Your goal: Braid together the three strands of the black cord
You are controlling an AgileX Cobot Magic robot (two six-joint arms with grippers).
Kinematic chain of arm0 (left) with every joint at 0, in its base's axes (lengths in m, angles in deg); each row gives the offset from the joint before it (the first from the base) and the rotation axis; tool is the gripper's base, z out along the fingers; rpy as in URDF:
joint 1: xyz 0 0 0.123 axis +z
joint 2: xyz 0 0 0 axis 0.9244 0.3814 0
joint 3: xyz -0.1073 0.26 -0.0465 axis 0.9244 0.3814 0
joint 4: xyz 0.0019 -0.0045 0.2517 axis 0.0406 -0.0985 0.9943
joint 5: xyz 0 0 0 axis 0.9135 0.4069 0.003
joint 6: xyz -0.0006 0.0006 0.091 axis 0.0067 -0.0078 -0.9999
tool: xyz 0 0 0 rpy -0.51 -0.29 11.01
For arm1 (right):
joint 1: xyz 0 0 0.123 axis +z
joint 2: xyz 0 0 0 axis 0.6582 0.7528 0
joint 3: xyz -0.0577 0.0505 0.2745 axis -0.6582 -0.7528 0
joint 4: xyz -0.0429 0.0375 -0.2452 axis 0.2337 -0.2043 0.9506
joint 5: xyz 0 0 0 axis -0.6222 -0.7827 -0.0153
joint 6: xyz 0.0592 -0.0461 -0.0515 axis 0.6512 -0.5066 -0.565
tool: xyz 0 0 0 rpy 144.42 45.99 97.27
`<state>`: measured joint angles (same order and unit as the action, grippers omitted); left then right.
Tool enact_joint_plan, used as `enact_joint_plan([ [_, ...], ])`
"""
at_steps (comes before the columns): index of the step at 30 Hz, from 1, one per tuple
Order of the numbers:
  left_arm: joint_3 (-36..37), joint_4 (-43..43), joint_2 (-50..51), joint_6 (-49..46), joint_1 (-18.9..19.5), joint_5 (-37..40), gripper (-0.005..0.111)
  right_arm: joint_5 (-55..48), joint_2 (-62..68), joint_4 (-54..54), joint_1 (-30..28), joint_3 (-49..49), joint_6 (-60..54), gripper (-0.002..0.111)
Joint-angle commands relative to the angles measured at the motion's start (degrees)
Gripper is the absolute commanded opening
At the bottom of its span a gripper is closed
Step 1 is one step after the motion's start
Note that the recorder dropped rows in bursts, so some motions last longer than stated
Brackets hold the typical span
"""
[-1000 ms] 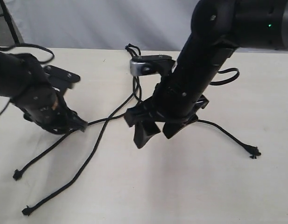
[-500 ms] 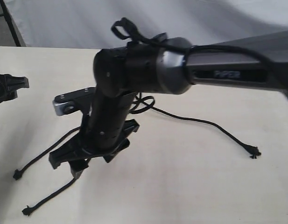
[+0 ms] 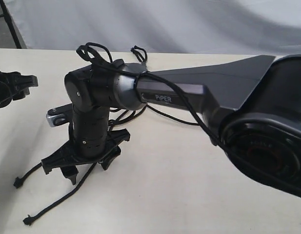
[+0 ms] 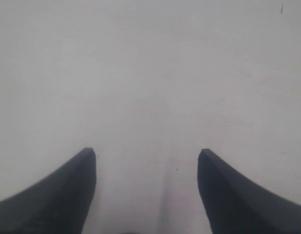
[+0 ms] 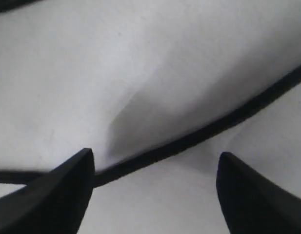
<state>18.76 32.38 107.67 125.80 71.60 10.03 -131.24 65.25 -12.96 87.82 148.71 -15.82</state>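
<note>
Swung further over in the last half sec: R claw (image 3: 90, 168) now hangs low over the two near strands, well away from its own arm's base. That arm's base joint (image 3: 267, 141) now fills the side of the exterior view behind the claw. It covers the knotted tip of the third strand, which showed before. L claw (image 3: 21, 84) has shifted too and sits drawn off at the far L edge, well apart from R claw.

Black cord (image 3: 139, 52): its looped, joined end lies beyond R claw, near the far edge of the tabletop (image 3: 189, 200) and just behind the R forearm. Two of the three strands pass under the R arm and come out beneath R claw. First strand (image 3: 29, 173) ends in a knot just past the claw's outer finger. Second strand (image 3: 43, 209) trails on toward the tabletop's near edge, w/ its knot close to that edge. Third strand (image 3: 170, 117) leaves the other way, toward the R arm's base, and is lost behind it.

R wrist view: R claw stands apart w/ nothing clamped. One strand (image 5: 199, 134) lies on the tabletop and crosses the gap between the fingers. Can't tell which strand it is.

L wrist view: L claw is also wide apart, w/ only bare tabletop under it.

Room: broad bare tabletop on R claw's near side and back toward the arm base.
</note>
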Motion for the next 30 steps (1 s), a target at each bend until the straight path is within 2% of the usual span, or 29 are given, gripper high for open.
enact_joint_plan([
  [1, 0.2, 0.1, -0.5, -0.1, 0.1, -0.9, 0.058, -1.3, 1.2, 1.6, 0.2, 1.3, 2.8, 0.066],
  [11, 0.2, 0.1, -0.5, -0.1, 0.1, -0.9, 0.058, -12.4, 1.8, 9.8, 0.2, 1.3, 6.8, 0.066],
  [19, 0.2, 0.1, -0.5, -0.1, 0.1, -0.9, 0.058, -12.4, -1.1, 11.0, 0.1, 1.1, 2.5, 0.066],
  [24, 0.2, 0.1, -0.5, -0.1, 0.1, -0.9, 0.058, -12.4, -5.6, 11.4, -0.2, 2.3, 5.1, 0.066],
  [30, 0.2, 0.1, -0.5, -0.1, 0.1, -0.9, 0.058, -11.7, -2.5, 9.3, 0.2, 2.3, 6.7, 0.066],
])
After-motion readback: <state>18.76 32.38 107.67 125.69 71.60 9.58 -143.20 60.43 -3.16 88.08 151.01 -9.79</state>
